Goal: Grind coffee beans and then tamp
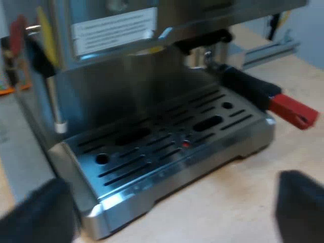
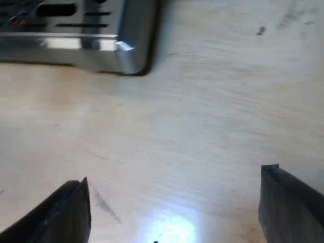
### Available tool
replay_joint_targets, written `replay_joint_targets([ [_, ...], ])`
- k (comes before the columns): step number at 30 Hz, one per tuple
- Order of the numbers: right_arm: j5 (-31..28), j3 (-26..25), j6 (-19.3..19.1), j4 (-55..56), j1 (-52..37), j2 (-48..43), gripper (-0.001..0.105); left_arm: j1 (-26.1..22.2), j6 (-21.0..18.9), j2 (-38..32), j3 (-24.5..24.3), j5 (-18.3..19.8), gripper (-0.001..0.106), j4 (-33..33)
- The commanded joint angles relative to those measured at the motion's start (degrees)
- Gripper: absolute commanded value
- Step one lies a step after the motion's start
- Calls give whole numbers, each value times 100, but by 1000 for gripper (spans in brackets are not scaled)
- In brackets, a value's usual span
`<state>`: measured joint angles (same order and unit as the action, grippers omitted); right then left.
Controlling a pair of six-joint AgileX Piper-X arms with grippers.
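Now the holder [image 1: 248, 88] is locked in the machine [image 1: 126, 76] front, its red handle end pointing outward over the table [image 1: 283, 162]. My left pincer [image 1: 169, 212] faces it and seems nearer. It and my right pincer [image 2: 174, 182] are wide open, empty.

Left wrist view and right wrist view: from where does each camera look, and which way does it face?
Left wrist view: rides on the left arm, faces the front of the espresso machine, its drip tray and the holder's red-ended handle; the left gripper shows, open.
Right wrist view: rides on the right arm, looks down at the wooden table beside the drip tray's corner; the right gripper shows, open.
Shared: the drip tray and the table.
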<state>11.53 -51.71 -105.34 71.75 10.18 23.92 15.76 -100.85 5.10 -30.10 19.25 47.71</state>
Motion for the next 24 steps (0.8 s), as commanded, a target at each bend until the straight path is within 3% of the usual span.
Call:
replay_joint_targets([
  [1,315,-83,-124,-39,272,59,70,169,-22,15,-43,74,46,-252],
  [7,594,-81,-112,-422,984,190,70,474,86,172,-17,74,72,-618],
  [9,593,-81,-56,-642,1199,202,70,573,117,316,-17,129,72,-607],
  [13,546,-81,-83,-1186,1680,218,70,812,647,716,-17,358,68,-852],
  [15,468,-81,-121,-1344,1901,266,70,956,726,900,-17,377,68,-1054],
  [21,-15,-81,-120,-1649,2575,618,70,1290,733,1739,-17,374,68,-1472],
  [24,-228,-81,-120,-1783,2919,840,70,1321,733,2067,-17,708,68,-1749],
])
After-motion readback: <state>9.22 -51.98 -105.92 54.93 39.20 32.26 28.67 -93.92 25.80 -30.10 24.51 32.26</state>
